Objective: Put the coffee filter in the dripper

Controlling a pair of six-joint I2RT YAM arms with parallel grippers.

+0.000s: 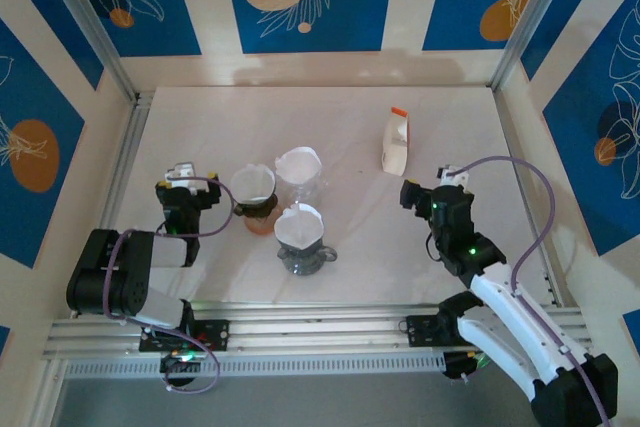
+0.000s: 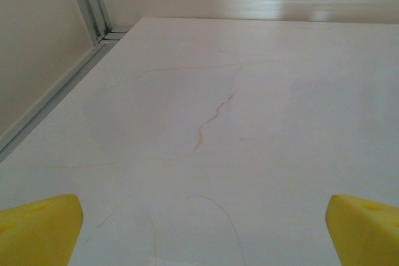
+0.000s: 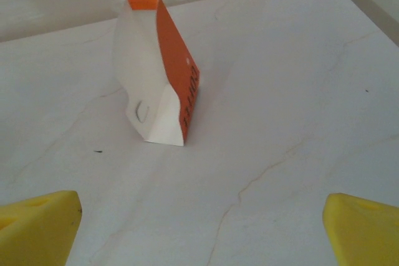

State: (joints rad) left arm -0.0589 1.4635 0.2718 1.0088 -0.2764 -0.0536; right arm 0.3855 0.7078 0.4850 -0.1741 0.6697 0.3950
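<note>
A white marbled table (image 1: 370, 237) stands inside a booth of blue leaf-pattern panels, with three drippers in its middle.
The task looks finished, as I judge it: a white coffee filter (image 1: 298, 224) sits as an open cone in the grey dripper (image 1: 303, 257) nearest the arms. The amber dripper (image 1: 258, 217) and the clear dripper (image 1: 305, 189) hold white paper too. The orange-and-white filter box (image 1: 395, 142) stands well apart. The left gripper (image 2: 199, 228) and the right gripper (image 3: 199, 225) are spread wide and hold nothing.
</note>
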